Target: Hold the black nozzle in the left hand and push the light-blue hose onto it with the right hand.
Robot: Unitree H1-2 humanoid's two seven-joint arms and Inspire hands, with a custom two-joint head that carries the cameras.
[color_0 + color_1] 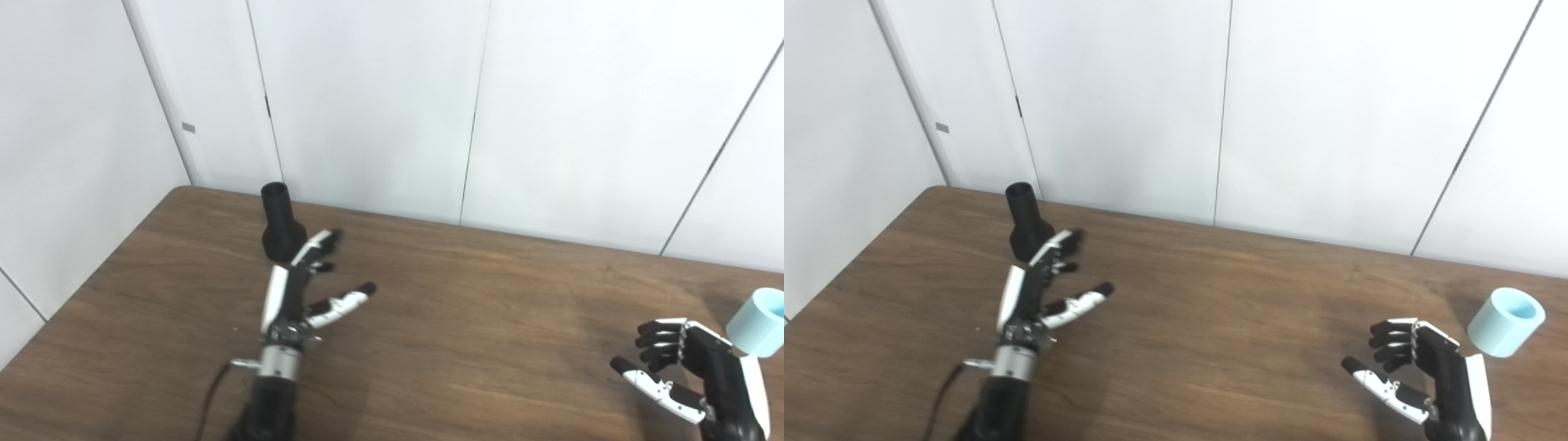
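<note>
1. Near the table's (153, 257) far left corner, the black nozzle (282, 226) stands upright on its wide base, narrow mouth up.
2. Just beside it on the near side, the left hand (306, 285) hovers with fingers spread wide and thumb out, holding nothing; its fingertips (327, 240) reach close to the nozzle's base.
3. For a good grasp, I judge the hand should wrap the wide base and leave the narrow neck free for the hose.
4. Between the two hands the brown tabletop lies bare, so nothing blocks the path for joining the parts.
5. Close to the table's right edge, the right hand (1421, 367) waits empty, fingers curled loosely with the thumb apart.
6. Just beyond it, the light-blue hose (1505, 321) rests tilted, apparently untouched; it sits near the edge, so a careless reach could likely nudge it off.
</note>
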